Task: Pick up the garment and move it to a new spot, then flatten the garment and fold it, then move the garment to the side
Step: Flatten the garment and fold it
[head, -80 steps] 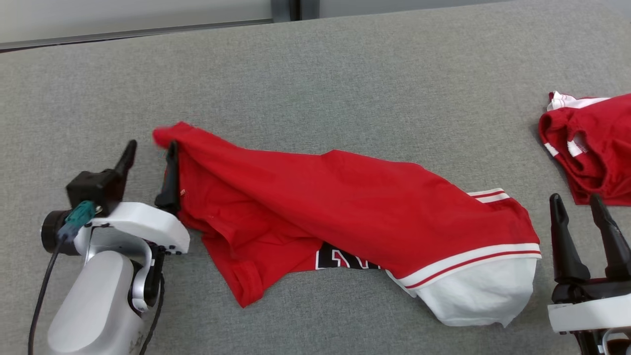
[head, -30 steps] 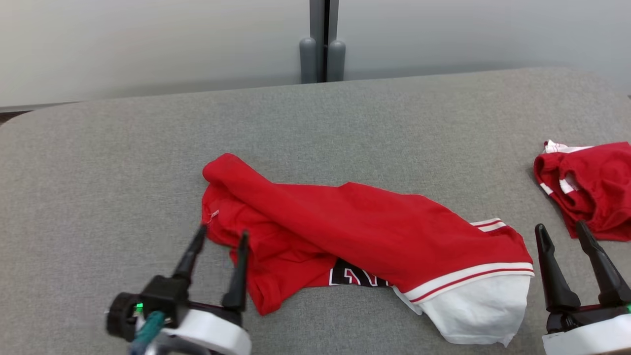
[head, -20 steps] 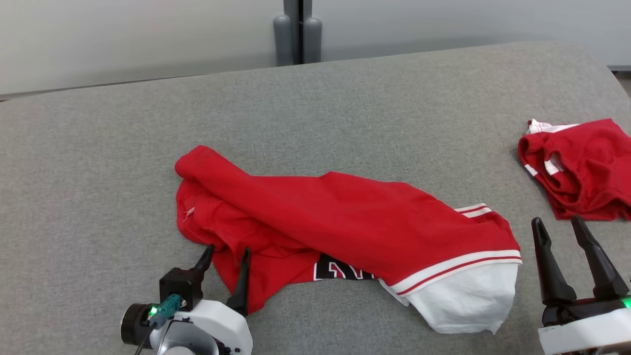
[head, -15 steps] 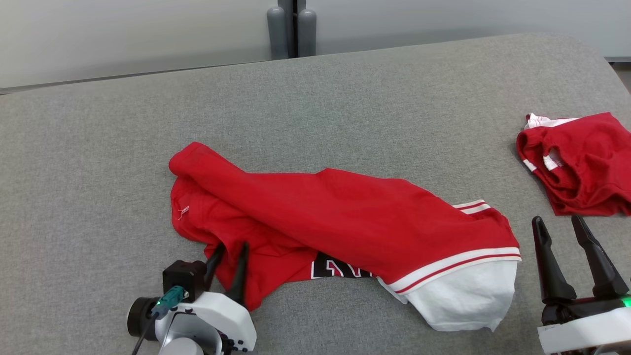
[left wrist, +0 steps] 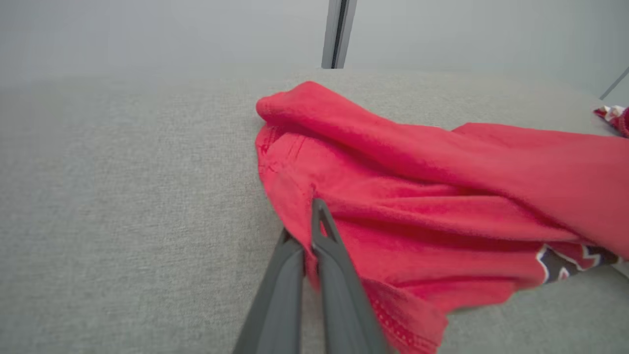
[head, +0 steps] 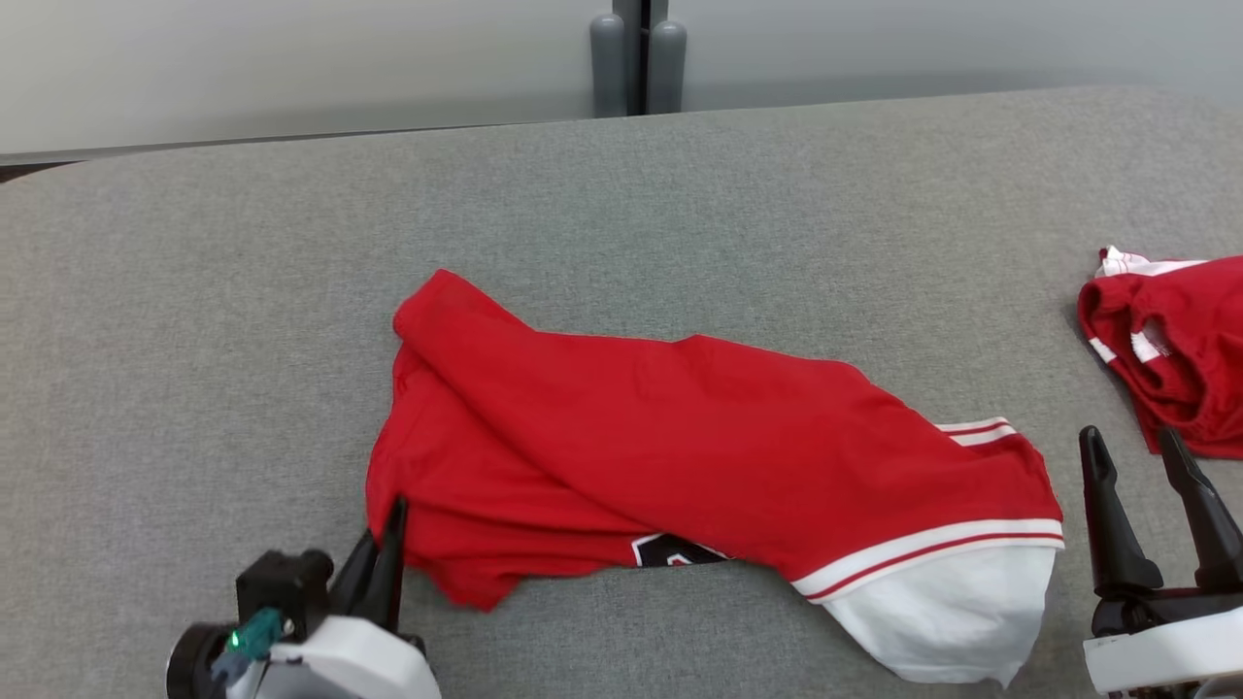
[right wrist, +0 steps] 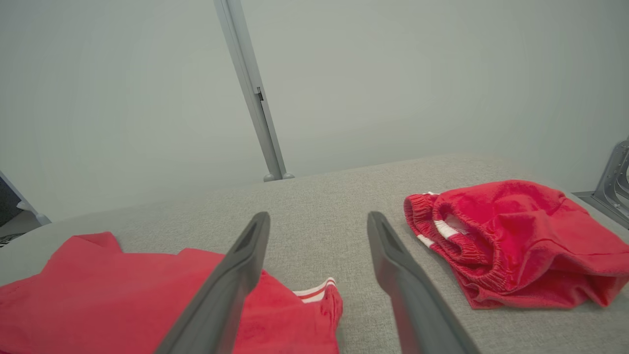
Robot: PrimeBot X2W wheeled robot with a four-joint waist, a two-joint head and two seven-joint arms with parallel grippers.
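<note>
The garment is a red shirt with a white, red-striped sleeve, lying crumpled across the middle of the grey padded table. My left gripper sits at the shirt's near left edge, shut on a fold of the red cloth. The left wrist view has the garment bunched around the left gripper, with fabric pinched between its closed fingers. My right gripper stands open just right of the white sleeve, holding nothing. In the right wrist view the right gripper hovers over bare table, the garment to its lower left.
A second red piece of clothing with white trim lies bunched at the table's right edge, its elastic band near my right gripper. Two grey posts stand behind the table against a pale wall.
My left gripper slid to the shirt's near left edge and closed on the cloth. The head camera shifted. The right gripper stayed open and still.
</note>
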